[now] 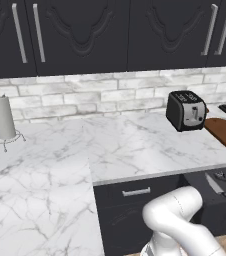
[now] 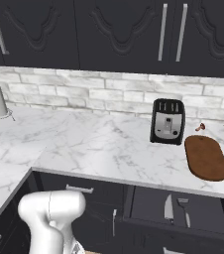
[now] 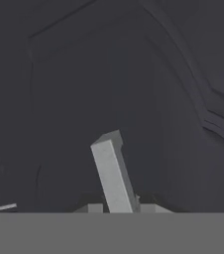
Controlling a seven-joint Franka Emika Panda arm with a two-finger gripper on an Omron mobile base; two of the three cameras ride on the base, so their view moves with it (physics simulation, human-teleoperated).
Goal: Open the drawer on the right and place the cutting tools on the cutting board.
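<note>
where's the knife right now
The knife lies inside the open drawer below the counter edge, just left of the thinner utensil, in the right base view's lower right. The cutting board sits on the counter above, right of the toaster.

A toaster (image 1: pixel 186 111) and paper towel roll (image 1: pixel 1 116) stand on the counter (image 1: pixel 120 145).

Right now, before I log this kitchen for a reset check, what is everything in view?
Toaster: one, black and silver, counter by backsplash.
Cutting board: one, reddish-brown, right of toaster.
Paper towel roll: one, white, counter's left end.
Drawer: one, black, open below the board.
Knife: one, silvery, in drawer.
Thin utensil: one, silvery, beside knife.
Wall cabinets: several, black, silver handles, above.
Arm: one, white, before lower cabinets; jaws apart.
</note>
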